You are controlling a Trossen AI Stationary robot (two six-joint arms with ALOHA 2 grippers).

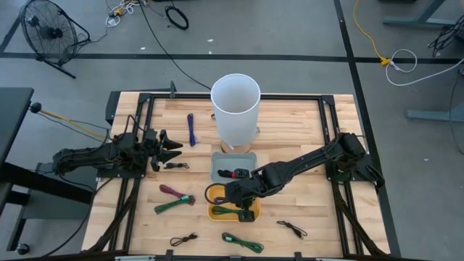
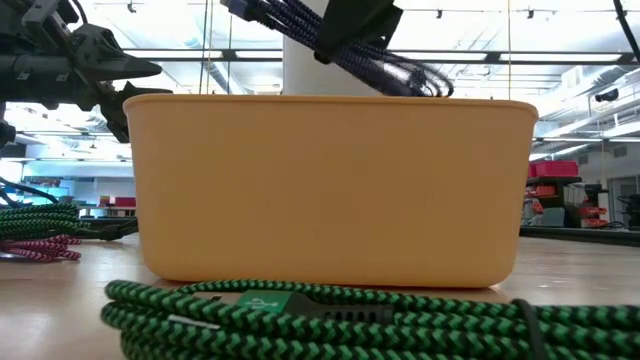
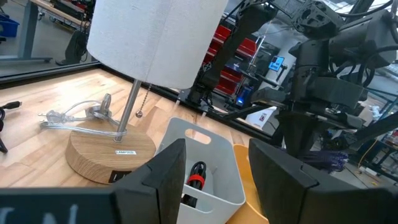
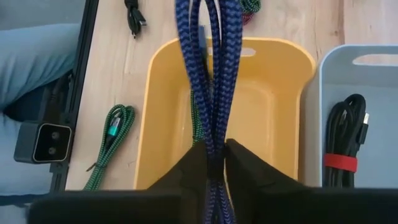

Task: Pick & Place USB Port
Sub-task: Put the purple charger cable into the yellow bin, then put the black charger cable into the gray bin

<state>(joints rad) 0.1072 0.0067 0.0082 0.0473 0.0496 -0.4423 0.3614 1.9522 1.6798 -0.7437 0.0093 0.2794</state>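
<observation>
1. The right gripper [image 4: 214, 163] hangs over the shallow yellow plastic bin [image 4: 163, 106], fingers pinched on a looped blue braided USB cable [image 4: 208, 68].
2. The cable dangles above the bin's inside.
3. Beside it, a grey plastic bin [image 4: 320, 87] holds a black cable.
4. The left gripper [image 1: 168, 147] waits with fingers spread, near the table's left edge.

Grey floor [image 1: 290, 29]; black fan [image 1: 47, 32]

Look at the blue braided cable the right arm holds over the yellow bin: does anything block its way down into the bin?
Nothing visible does. The right gripper holds the blue cable directly above the open yellow bin; only a green cable lies inside.
</observation>
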